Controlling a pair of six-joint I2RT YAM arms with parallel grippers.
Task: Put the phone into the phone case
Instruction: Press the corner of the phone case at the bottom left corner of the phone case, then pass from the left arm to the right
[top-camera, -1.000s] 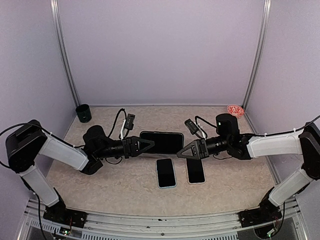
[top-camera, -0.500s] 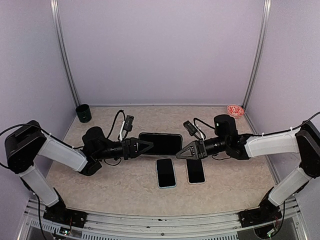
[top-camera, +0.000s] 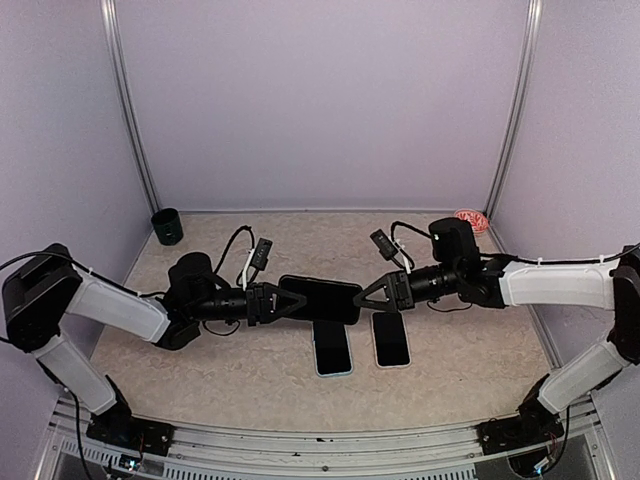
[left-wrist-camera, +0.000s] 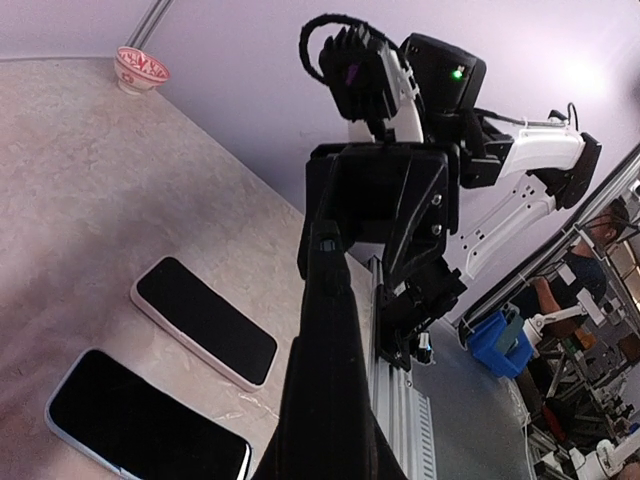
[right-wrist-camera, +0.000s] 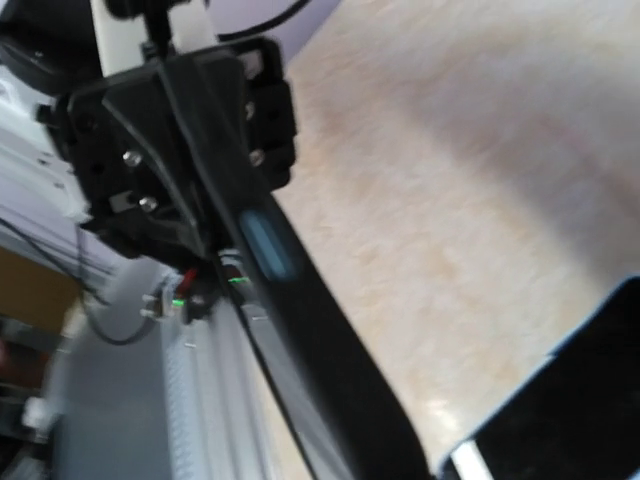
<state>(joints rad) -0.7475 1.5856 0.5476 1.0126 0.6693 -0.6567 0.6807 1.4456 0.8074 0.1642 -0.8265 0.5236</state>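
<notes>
A black phone-sized slab (top-camera: 322, 298) hangs above the table between both arms. I cannot tell whether it is the phone, the phone case, or both together. My left gripper (top-camera: 297, 300) is shut on its left end, and the slab runs edge-on up the left wrist view (left-wrist-camera: 325, 330). My right gripper (top-camera: 364, 296) sits at its right end. The right wrist view shows the slab's dark edge (right-wrist-camera: 300, 290) with a bluish side button, and a gripper's black jaws show clearly at the upper left. Two phones lie flat below: a blue-rimmed one (top-camera: 332, 346) and a pale-rimmed one (top-camera: 391, 339).
A red-and-white bowl (top-camera: 470, 220) stands at the back right corner. A dark cup (top-camera: 167, 226) stands at the back left. The table's metal front rail (top-camera: 320, 440) runs along the near edge. Purple walls close in three sides.
The black slab and the left gripper have shifted a little toward the near edge, and the slab now hangs partly over the blue-rimmed phone. The right arm has stretched out straighter.
</notes>
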